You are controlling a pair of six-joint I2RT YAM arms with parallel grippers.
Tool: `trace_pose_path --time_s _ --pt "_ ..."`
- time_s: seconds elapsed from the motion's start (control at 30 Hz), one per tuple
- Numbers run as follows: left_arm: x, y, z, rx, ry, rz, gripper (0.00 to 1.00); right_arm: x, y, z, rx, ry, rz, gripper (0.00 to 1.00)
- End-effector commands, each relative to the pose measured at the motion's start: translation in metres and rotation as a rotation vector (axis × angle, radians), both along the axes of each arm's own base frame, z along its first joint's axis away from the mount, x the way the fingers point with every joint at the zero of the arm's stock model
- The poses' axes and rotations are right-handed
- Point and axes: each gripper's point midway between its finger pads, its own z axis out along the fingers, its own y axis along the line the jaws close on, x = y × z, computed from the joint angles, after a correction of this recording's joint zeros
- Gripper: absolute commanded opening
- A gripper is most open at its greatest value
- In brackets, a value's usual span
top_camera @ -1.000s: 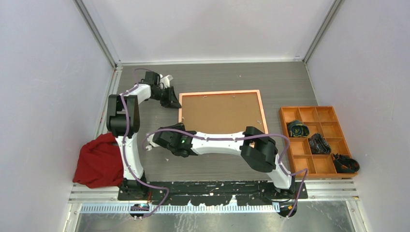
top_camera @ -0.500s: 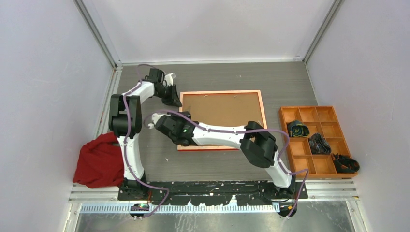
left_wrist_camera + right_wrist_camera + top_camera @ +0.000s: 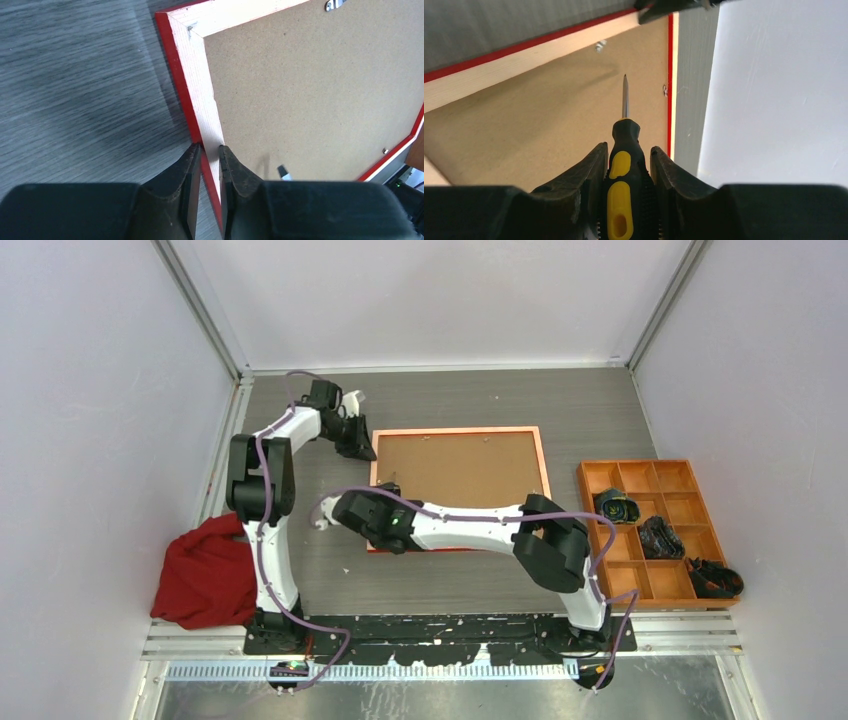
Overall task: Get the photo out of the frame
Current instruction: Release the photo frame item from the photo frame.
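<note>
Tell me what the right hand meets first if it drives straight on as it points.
The screwdriver in the right hand leads; its tip would probably strike the backing board before the frame, depth unclear.

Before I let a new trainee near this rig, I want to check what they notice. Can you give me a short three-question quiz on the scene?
1. True or false: the frame has its brown board facing up.
2. What does the right hand hold? A) a screwdriver B) a hammer C) a pen
3. Fill in: the ___ hand grips the frame's rail.

Key: 1 true; 2 A; 3 left hand.
</note>
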Motion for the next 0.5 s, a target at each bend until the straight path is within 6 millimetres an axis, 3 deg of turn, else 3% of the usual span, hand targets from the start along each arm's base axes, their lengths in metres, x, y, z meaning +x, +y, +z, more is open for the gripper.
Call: trace_pose_path --time_s 0.0,0.3,0.47 --pt "-0.027 0.009 -0.045 0.129 0.124 -0.023 0.23 -0.004 0.014 0.034 -0.032 -0.073 0.133 0.01" --pt "-0.026 0.005 -0.041 0.129 0.099 -0.044 0.39 -0.016 0.031 0.04 -0.029 -0.033 0.182 0.01" --pt "-0.027 -0.01 -0.026 0.039 0.068 -0.092 0.43 -0.021 0.031 0.038 -0.026 -0.007 0.196 0.01"
